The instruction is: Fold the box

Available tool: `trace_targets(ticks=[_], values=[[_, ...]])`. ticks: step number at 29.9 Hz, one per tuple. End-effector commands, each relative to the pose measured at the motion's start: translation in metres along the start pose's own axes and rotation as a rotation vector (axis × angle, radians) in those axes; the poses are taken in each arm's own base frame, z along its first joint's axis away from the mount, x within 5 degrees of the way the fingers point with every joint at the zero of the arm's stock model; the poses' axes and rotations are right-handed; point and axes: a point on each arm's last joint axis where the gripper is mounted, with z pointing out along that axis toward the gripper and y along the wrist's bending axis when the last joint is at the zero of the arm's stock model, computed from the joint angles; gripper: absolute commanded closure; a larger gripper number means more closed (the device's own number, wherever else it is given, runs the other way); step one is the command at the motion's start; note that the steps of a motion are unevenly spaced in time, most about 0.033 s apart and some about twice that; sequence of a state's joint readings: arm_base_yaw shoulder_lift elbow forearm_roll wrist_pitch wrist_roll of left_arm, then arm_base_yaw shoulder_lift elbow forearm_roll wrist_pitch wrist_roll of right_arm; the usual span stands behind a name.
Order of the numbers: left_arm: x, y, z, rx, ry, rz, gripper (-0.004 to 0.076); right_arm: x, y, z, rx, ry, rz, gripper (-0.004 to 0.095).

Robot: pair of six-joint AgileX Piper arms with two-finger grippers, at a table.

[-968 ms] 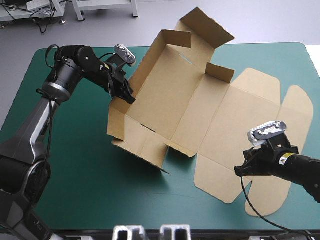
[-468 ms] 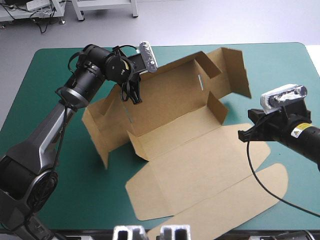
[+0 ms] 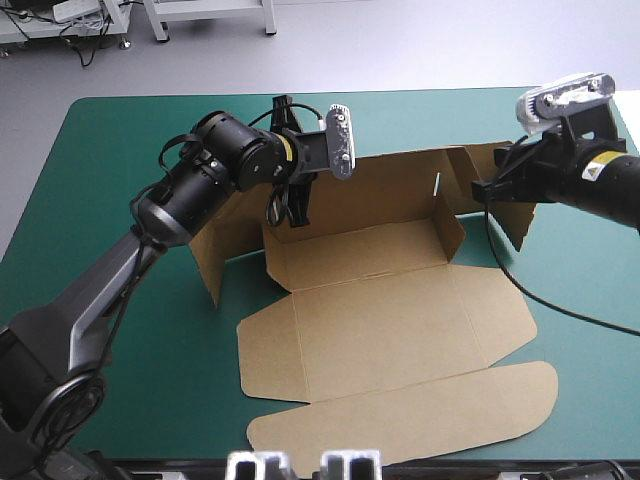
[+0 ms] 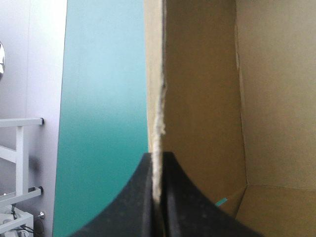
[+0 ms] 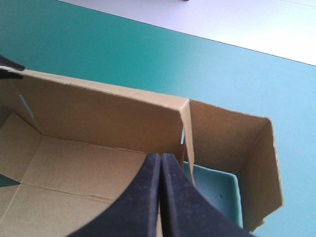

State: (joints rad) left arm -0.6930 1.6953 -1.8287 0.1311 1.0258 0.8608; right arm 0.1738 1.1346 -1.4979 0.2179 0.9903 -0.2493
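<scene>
The brown box (image 3: 380,320) lies mid-table, its back and side walls raised and the wide lid flat toward the front edge. My left gripper (image 3: 287,212) is shut on the top edge of the back wall near its left end. In the left wrist view the board's edge (image 4: 159,113) runs straight between the black fingers (image 4: 173,197). My right gripper (image 3: 480,190) hovers at the box's right end, just above the corner where the back wall meets a side flap (image 5: 227,153). It (image 5: 161,159) is shut, with no board visible between its fingers.
The teal-green cover (image 3: 120,300) lies bare to the left of the box and along the far edge. The lid's rounded flap (image 3: 400,425) reaches close to the table's front edge.
The box has swung round and settled, its lid now flat toward the front. My left gripper travelled right with the wall in it. The right gripper rose and moved to the back right.
</scene>
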Motion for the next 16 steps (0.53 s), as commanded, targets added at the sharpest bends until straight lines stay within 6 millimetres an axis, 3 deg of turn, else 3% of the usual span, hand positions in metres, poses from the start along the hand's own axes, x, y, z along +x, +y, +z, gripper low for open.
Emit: trace_targets(ticks=[1, 4, 10, 16], values=[[0.001, 0.004, -0.046, -0.185, -0.120, 0.036, 0.0734, -0.025, -0.004, -0.007, 0.028, -0.068, -0.012, 0.0928], [0.012, -0.009, -0.048, -0.257, -0.162, 0.108, 0.0734, -0.036, -0.007, 0.002, 0.025, -0.058, -0.014, 0.0928], [0.035, -0.045, -0.029, -0.323, -0.191, 0.198, 0.0734, -0.053, -0.012, 0.022, 0.017, -0.031, -0.016, 0.0928], [0.039, -0.051, -0.021, -0.356, -0.184, 0.253, 0.0734, -0.069, -0.027, 0.061, 0.016, 0.050, 0.018, 0.0928]])
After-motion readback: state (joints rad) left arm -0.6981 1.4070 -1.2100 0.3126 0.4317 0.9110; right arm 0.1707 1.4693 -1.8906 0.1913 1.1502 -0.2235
